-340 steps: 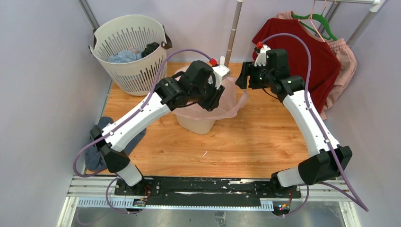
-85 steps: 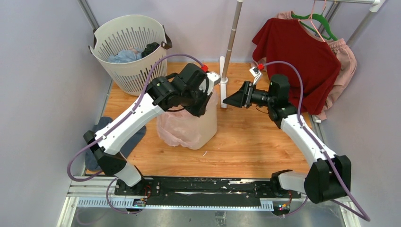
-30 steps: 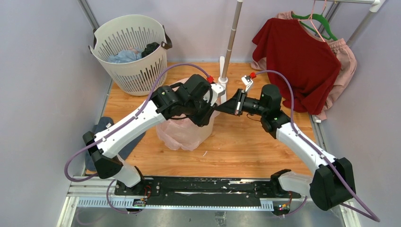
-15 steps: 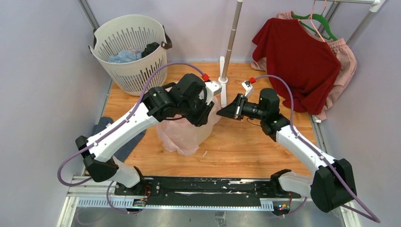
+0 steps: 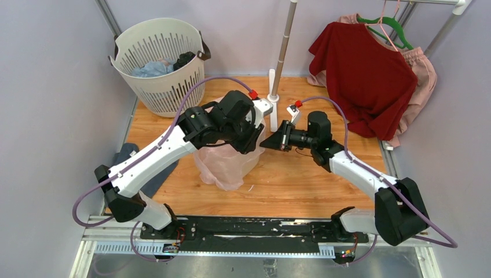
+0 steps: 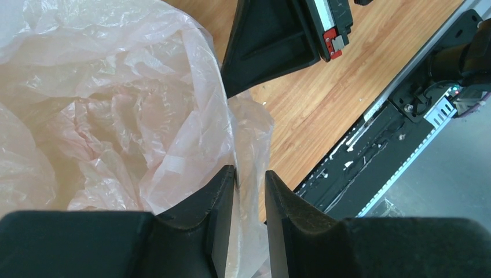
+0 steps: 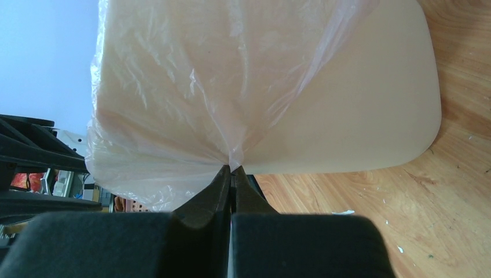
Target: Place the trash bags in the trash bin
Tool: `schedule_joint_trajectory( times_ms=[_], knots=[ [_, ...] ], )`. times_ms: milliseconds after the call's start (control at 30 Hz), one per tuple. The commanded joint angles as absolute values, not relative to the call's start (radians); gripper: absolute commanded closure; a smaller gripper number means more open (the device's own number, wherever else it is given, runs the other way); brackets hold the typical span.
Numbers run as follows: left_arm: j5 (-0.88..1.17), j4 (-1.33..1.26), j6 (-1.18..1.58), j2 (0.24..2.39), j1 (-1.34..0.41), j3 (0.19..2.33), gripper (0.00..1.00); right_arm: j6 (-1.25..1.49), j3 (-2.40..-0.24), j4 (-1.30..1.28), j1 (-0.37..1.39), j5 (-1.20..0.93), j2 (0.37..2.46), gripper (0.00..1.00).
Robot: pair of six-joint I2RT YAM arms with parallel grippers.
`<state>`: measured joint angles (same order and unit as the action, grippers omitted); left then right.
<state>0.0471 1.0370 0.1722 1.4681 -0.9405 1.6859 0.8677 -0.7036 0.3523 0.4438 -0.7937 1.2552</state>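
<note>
The pale-pink trash bag [image 5: 223,165] is draped over the trash bin [image 7: 359,116], which stands tilted at the middle of the wooden floor. Most of the bin's cream wall is covered by the film. My left gripper [image 6: 250,179] reaches down over the bin's right edge. Its jaws are part open around the rim with bag film [image 6: 145,116] wrapped over it. My right gripper [image 7: 232,169] comes from the right, low against the bin's side, shut on a small pinch of the bag [image 7: 173,87]. In the top view its tip [image 5: 265,142] sits just beside the left wrist.
A white slotted basket [image 5: 159,63] with clothes stands at the back left. A pole stand [image 5: 277,87] rises behind the bin. A red shirt [image 5: 365,69] hangs at the back right. Blue-grey cloth [image 5: 124,159] lies by the left wall. The black base rail [image 5: 249,229] runs along the near edge.
The right gripper has moved left and lower, closer against the bin, now pinching the bag. The left arm and the bin shifted slightly toward the near left.
</note>
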Motion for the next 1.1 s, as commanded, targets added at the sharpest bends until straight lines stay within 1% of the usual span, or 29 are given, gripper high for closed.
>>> schedule_joint_trajectory(
  times_ms=[0,233,400,500,600,633,667,733,767,833,900,967,1067],
  knots=[
    [0.04,1.014,0.171,1.501,-0.953,1.677,0.69,0.845,-0.683,0.38,0.459,-0.771,1.275,1.0],
    [0.002,1.011,0.148,1.604,-0.953,1.757,0.7,0.818,-0.711,0.318,0.46,-0.767,1.228,1.0],
    [-0.041,1.013,0.146,1.636,-0.951,1.789,0.7,0.791,-0.736,0.255,0.46,-0.761,1.191,1.0],
    [-0.036,1.012,0.153,1.613,-0.951,1.763,0.75,0.774,-0.744,0.224,0.46,-0.756,1.178,1.0],
    [-0.045,1.011,0.155,1.565,-0.951,1.717,0.83,0.761,-0.756,0.195,0.46,-0.755,1.177,1.0],
    [-0.045,1.012,0.157,1.549,-0.951,1.703,0.85,0.753,-0.762,0.183,0.46,-0.756,1.176,0.96],
    [-0.038,1.012,0.159,1.526,-0.951,1.688,0.87,0.743,-0.774,0.156,0.46,-0.752,1.175,0.86],
    [-0.01,1.012,0.164,1.498,-0.951,1.661,0.87,0.695,-0.798,0.072,0.46,-0.732,1.166,0.58],
    [-0.007,1.012,0.169,1.474,-0.951,1.647,0.86,0.666,-0.818,0.021,0.459,-0.716,1.159,0.51],
    [0.003,1.013,0.175,1.435,-0.951,1.615,0.8,0.609,-0.847,-0.077,0.452,-0.686,1.14,0.45],
    [0.014,1.023,0.179,1.4,-0.951,1.588,0.73,0.59,-0.862,-0.119,0.442,-0.674,1.118,0.41],
    [0.007,1.037,0.186,1.368,-0.951,1.574,0.65,0.577,-0.876,-0.15,0.432,-0.664,1.098,0.4],
    [0.007,1.06,0.186,1.326,-0.951,1.567,0.59,0.566,-0.889,-0.173,0.425,-0.647,1.081,0.39]
  ],
)
